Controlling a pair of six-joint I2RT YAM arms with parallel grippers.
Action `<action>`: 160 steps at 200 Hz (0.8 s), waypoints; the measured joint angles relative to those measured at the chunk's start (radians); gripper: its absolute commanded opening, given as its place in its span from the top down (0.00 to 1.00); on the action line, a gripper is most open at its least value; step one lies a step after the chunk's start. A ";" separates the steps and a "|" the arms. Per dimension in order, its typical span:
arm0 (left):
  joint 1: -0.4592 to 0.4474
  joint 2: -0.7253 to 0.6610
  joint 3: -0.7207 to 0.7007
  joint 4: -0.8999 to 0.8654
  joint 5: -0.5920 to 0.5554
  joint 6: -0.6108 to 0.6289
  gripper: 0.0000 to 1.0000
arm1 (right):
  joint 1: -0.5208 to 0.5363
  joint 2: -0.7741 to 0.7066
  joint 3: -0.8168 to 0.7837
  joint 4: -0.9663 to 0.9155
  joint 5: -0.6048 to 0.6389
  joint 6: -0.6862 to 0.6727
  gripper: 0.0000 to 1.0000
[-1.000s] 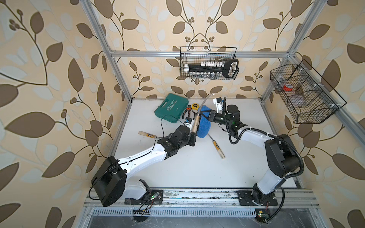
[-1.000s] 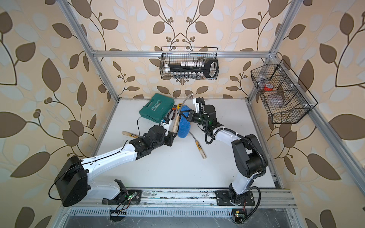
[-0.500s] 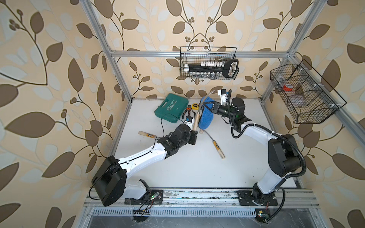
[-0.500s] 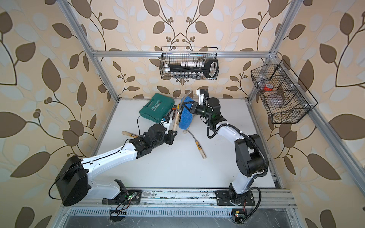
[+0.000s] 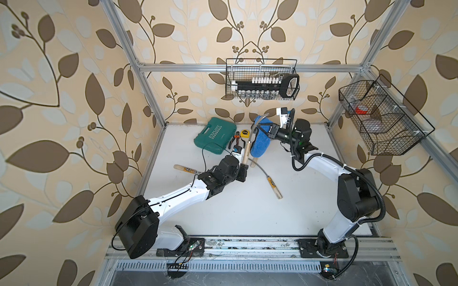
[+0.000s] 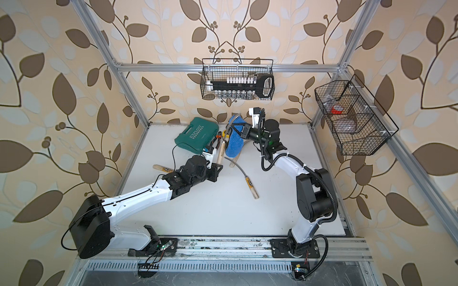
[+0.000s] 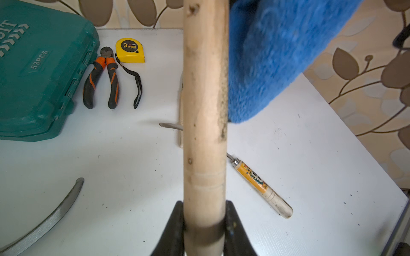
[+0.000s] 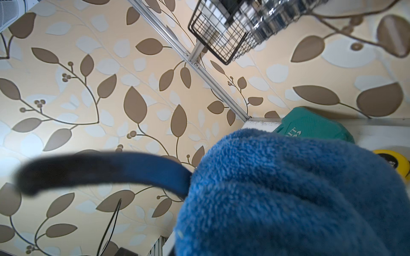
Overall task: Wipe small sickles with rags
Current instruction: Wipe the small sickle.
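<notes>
The left gripper is clenched on the butt end of a pale wooden handle. It grasps the held sickle nearly upright above the white table, with the curved grey blade arching toward the back wall. The right gripper is clamped on the blue microfibre rag, which is bunched around the upper part of the blade and hangs just beside the handle. In the right wrist view the dark blade tip pokes out of the rag's folds. A second sickle with a labelled handle lies on the table between the two arms. A third sickle lies beside the left arm near the table's left edge. A pale sliver of another handle shows behind the held one, too hidden to say more. Near the back wall the teal tool case, orange-and-black pliers and yellow tape measure sit side by side.
</notes>
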 measured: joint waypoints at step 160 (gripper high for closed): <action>-0.001 0.003 0.009 -0.014 0.007 0.000 1.00 | -0.066 -0.010 0.021 0.062 -0.049 0.047 1.00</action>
